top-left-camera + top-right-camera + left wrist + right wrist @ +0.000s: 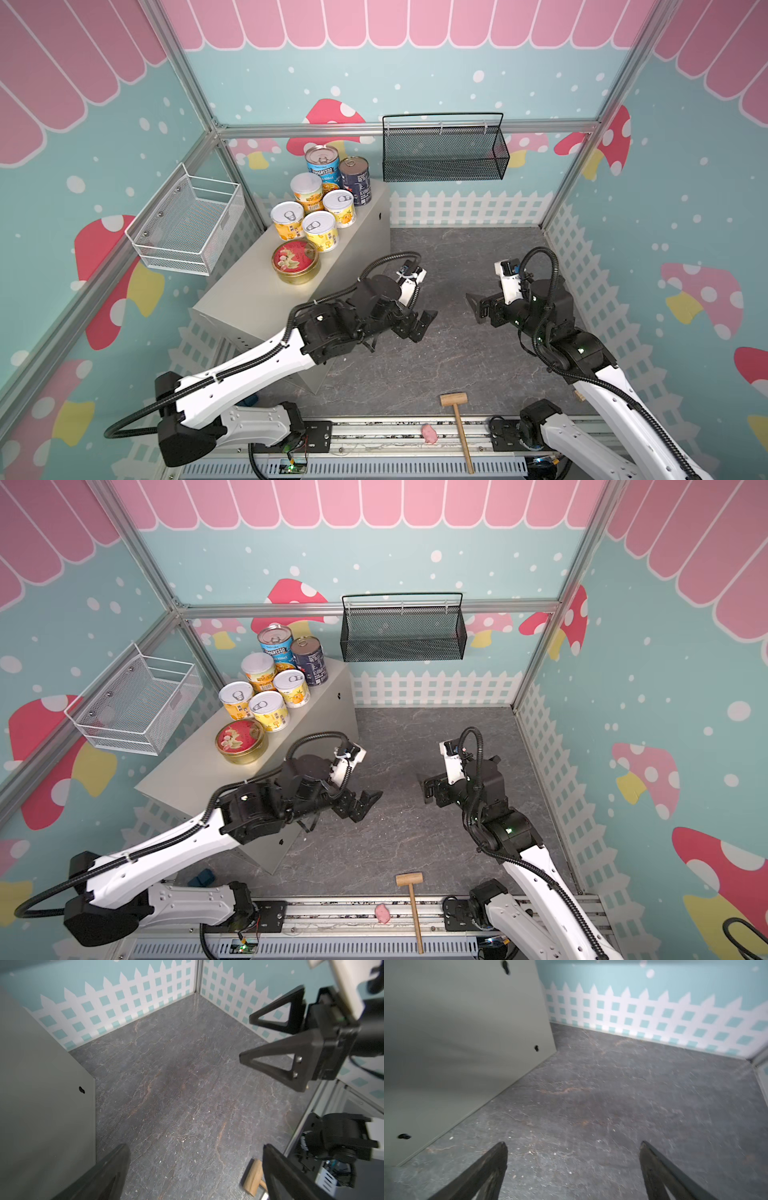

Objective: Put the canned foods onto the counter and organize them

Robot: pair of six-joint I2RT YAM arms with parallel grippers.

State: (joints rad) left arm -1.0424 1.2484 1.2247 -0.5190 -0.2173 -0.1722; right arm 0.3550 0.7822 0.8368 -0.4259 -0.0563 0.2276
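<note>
Seven cans [316,208] standing bunched on the counter [249,299] at ten o'clock in both top views, left gripper [422,326] and right gripper [473,308] spread wide and empty over the floor [457,365], so any pull-back should steer clear of that counter.

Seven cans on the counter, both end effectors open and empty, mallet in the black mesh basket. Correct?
No: the wooden mallet isn't in the black mesh basket; both top views show it lying across the floor edge and front rail. Rest holds: seven cans on the counter, left end effector and right end effector open and empty.
</note>
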